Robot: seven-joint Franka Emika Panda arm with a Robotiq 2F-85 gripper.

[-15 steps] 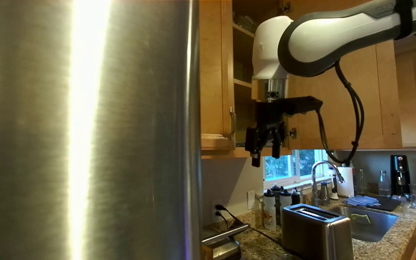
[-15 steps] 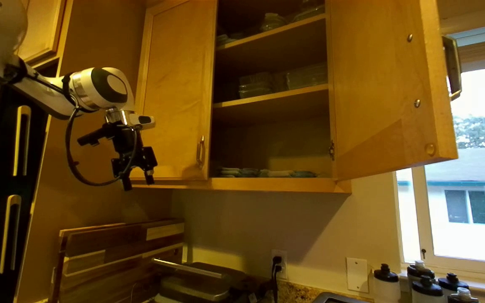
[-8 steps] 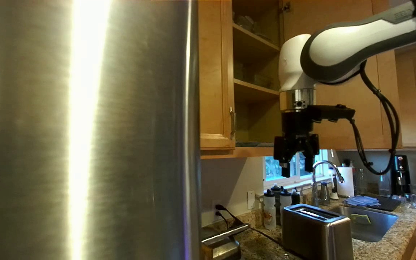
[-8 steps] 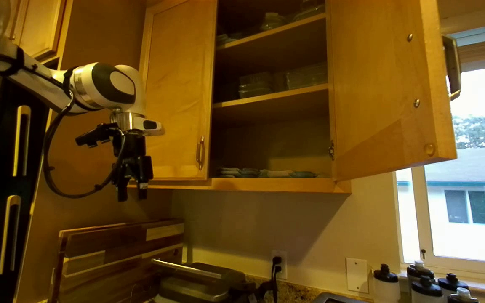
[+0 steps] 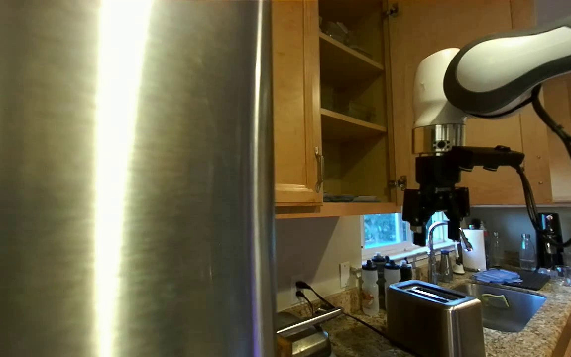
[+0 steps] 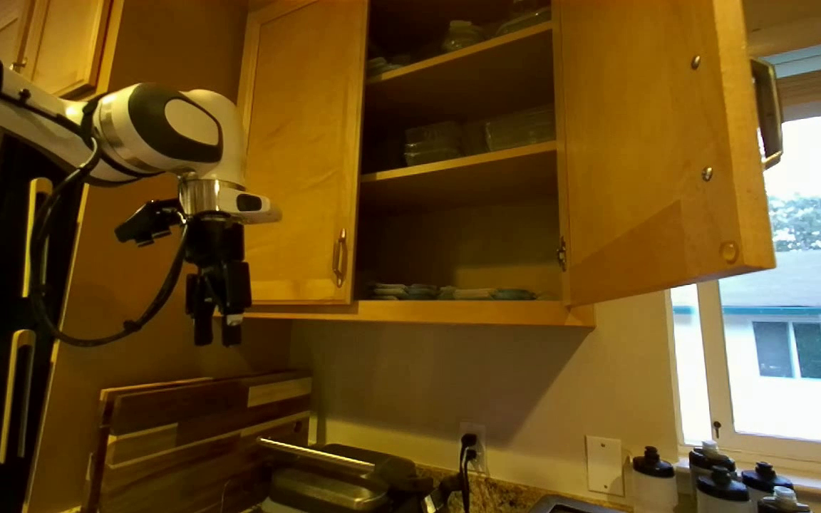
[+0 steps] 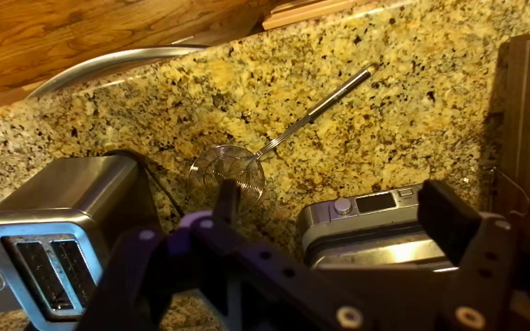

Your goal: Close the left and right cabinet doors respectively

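wrist view: skimmer handle [image 7: 341, 93]; both exterior views: open right cabinet door [image 6: 635, 142]

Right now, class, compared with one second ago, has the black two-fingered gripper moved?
Yes. In an exterior view, the gripper has shifted rightward and slightly down in the picture, from left of the curved chrome faucet to overlapping it.

My arm [image 5: 528, 69] is white edged in dark grey, my gripper [image 5: 436, 238] black. The left cabinet door [image 6: 303, 164] and right cabinet door [image 6: 646, 142] show me honey brown. The countertop [image 7: 430, 115] is yellow-tan, speckled brown and black; the toaster [image 7: 62, 184], silver rimmed in pale blue. The wooden board [image 6: 204, 427] is striped light and dark brown, the fridge panel [image 5: 196, 148] silver, streaked white.
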